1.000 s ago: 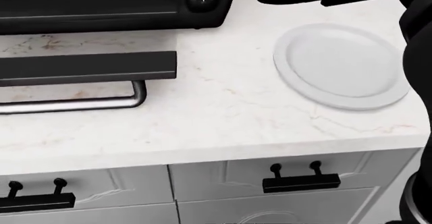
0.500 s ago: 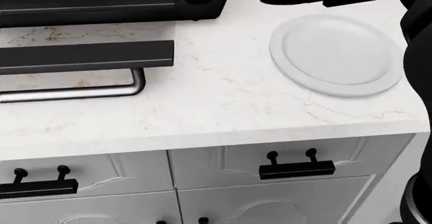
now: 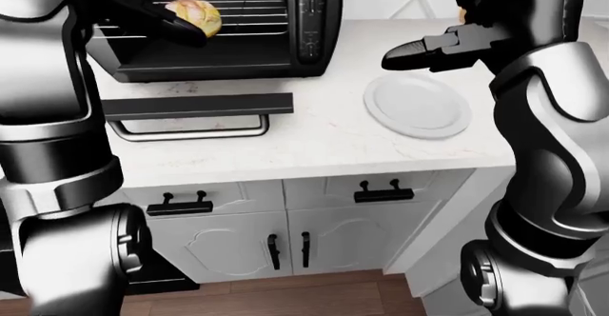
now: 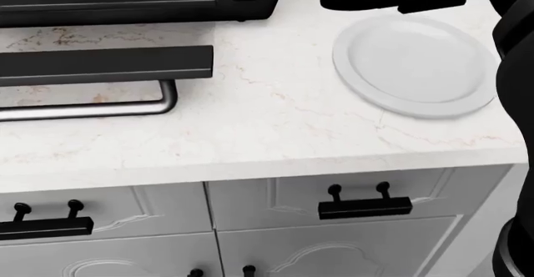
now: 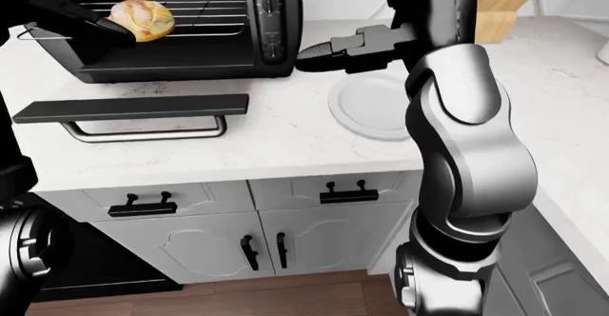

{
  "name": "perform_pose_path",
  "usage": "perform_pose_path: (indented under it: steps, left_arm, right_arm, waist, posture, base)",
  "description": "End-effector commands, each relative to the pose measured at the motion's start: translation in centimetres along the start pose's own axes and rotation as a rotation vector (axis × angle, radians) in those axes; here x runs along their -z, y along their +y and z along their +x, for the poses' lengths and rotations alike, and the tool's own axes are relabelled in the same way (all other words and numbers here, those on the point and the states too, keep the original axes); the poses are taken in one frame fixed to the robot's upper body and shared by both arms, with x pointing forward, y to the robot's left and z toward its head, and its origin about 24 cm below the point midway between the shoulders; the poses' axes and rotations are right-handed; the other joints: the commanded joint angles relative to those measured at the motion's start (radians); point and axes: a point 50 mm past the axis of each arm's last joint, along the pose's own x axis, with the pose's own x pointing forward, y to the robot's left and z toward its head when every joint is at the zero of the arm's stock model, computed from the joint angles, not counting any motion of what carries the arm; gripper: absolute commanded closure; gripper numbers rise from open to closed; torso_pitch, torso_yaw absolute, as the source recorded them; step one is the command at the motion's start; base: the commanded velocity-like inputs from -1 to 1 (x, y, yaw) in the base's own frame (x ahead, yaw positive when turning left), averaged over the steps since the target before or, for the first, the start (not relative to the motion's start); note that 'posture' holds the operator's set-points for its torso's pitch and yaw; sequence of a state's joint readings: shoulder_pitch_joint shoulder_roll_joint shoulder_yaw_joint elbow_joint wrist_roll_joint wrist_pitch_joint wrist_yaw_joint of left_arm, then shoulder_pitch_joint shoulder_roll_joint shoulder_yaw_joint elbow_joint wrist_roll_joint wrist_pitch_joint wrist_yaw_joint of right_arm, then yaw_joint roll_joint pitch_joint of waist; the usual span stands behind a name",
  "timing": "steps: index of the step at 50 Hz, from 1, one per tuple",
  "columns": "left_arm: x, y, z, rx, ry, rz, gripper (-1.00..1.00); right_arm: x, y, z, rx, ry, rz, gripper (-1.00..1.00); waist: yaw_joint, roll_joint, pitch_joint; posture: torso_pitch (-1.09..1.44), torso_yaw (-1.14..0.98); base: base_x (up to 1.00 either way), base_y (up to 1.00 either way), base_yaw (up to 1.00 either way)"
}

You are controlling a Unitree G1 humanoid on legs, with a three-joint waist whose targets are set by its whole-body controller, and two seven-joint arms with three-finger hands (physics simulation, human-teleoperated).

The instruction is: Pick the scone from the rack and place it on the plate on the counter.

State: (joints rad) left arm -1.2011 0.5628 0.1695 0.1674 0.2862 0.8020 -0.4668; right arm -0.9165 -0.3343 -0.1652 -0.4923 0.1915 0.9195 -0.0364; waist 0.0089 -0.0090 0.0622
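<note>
A golden scone (image 3: 197, 15) lies on the wire rack (image 3: 249, 16) inside the black toaster oven (image 3: 228, 27), at the top left of the left-eye view. My left hand (image 3: 183, 30) reaches into the oven, its dark fingers stretched along the scone's lower left side and not closed round it. To the oven's right a white plate (image 3: 419, 105) rests on the marble counter (image 3: 314, 141). My right hand (image 3: 402, 54) hovers just above the plate's upper edge, fingers pointing left, open and empty.
The oven door (image 3: 200, 105) lies folded down over the counter, its metal handle (image 3: 190, 132) toward me. A wooden knife block (image 5: 500, 5) stands at the top right. White cabinet doors and drawers with black pulls (image 4: 365, 207) run below the counter edge.
The whole head view has shifted: counter, plate and drawer pulls sit a little higher in the picture, so the camera has moved. My right hand stays above the plate.
</note>
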Motion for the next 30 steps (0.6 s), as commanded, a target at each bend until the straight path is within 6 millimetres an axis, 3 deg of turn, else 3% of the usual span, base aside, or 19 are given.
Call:
perform_pose_path:
  steps: [1, 11, 30]
  left_arm:
    - [-2.2, 1.0, -0.4, -0.048, -0.102, 0.019, -1.00]
    - [-1.5, 1.5, 0.3, -0.054, -0.087, 0.020, -1.00]
    - [0.1, 0.6, 1.9, -0.041, -0.056, 0.000, -1.00]
  right_arm:
    - [-1.5, -0.2, 0.0, 0.010, -0.078, -0.006, -1.00]
    - [-1.6, -0.3, 0.0, 0.013, -0.078, -0.009, -1.00]
    - [-1.7, -0.3, -0.1, 0.016, -0.077, -0.017, -1.00]
  waist:
    - [0.000, 0.004, -0.031]
    - [-0.002, 0.004, -0.033]
    - [-0.001, 0.005, -0.033]
  posture:
    - [0.00, 0.00]
    - [0.00, 0.00]
    - [0.00, 0.00]
  base:
    - [0.00, 0.00, 0.00]
    - [0.00, 0.00, 0.00]
    - [0.00, 0.00, 0.00]
